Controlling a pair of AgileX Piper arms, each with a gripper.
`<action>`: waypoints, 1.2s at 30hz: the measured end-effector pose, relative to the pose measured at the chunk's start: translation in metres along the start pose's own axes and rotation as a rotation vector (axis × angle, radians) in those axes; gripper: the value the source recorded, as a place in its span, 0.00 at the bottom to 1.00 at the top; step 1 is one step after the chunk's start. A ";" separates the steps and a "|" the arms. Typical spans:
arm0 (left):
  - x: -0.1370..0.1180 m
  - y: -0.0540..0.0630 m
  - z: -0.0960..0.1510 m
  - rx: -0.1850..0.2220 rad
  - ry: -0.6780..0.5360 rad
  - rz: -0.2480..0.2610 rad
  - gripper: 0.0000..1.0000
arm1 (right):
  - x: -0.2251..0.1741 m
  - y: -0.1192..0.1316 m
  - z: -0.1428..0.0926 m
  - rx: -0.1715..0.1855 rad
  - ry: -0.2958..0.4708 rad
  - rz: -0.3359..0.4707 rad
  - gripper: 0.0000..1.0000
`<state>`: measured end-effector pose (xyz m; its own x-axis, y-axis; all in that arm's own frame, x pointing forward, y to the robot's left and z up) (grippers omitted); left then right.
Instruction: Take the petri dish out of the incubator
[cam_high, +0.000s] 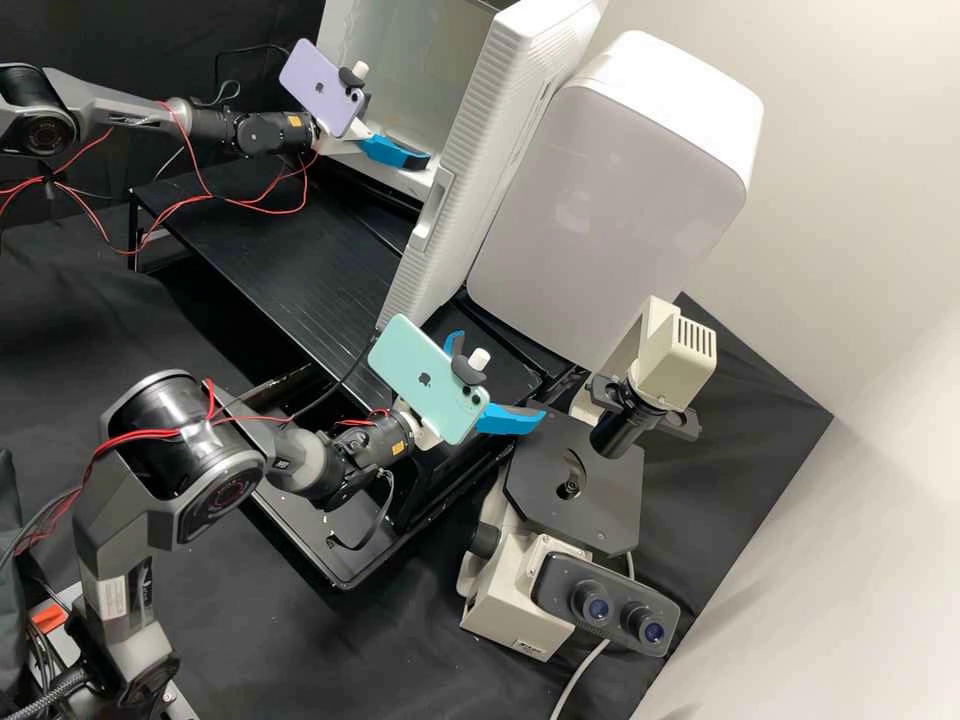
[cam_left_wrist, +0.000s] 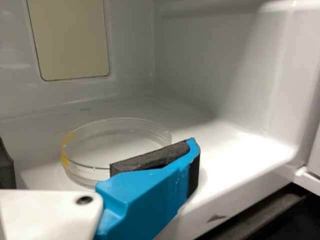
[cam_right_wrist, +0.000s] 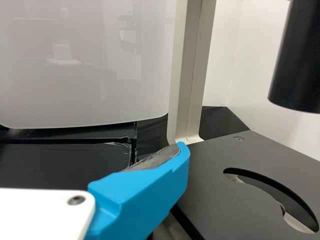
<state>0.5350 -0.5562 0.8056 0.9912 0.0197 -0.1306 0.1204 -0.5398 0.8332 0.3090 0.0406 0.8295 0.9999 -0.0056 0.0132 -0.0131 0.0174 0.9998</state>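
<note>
A clear, empty petri dish (cam_left_wrist: 117, 147) lies flat on the white floor of the incubator (cam_left_wrist: 235, 150). My left gripper (cam_left_wrist: 100, 160) is at the chamber's mouth and stands open. One blue finger (cam_left_wrist: 155, 182) is just in front of the dish, and a dark pad shows at the far side. In the high view the left gripper (cam_high: 405, 152) is at the incubator's opening (cam_high: 400, 70), its far finger hidden behind a purple phone. My right gripper (cam_high: 500, 385) is open and holds nothing, beside the microscope stage (cam_high: 575, 480).
The incubator's thick white door (cam_high: 600, 190) is swung open towards the front, above the black shelf (cam_high: 290, 260). A white microscope (cam_high: 560, 590) stands at the front right, its black stage (cam_right_wrist: 250, 170) and dark condenser (cam_right_wrist: 300, 55) close to the right finger (cam_right_wrist: 150, 182).
</note>
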 end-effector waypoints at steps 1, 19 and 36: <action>0.000 0.000 0.001 -0.001 0.003 0.000 1.00 | 0.000 0.000 0.000 0.000 0.000 0.000 1.00; 0.007 0.003 0.009 -0.004 -0.003 -0.021 1.00 | 0.000 0.000 0.000 0.000 0.000 0.000 1.00; 0.008 0.002 0.021 0.031 -0.077 0.003 0.00 | 0.000 0.000 0.000 0.000 0.000 0.000 1.00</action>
<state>0.5422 -0.5746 0.7949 0.9844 -0.0464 -0.1698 0.1142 -0.5657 0.8167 0.3090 0.0406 0.8295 0.9999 -0.0056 0.0132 -0.0131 0.0174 0.9998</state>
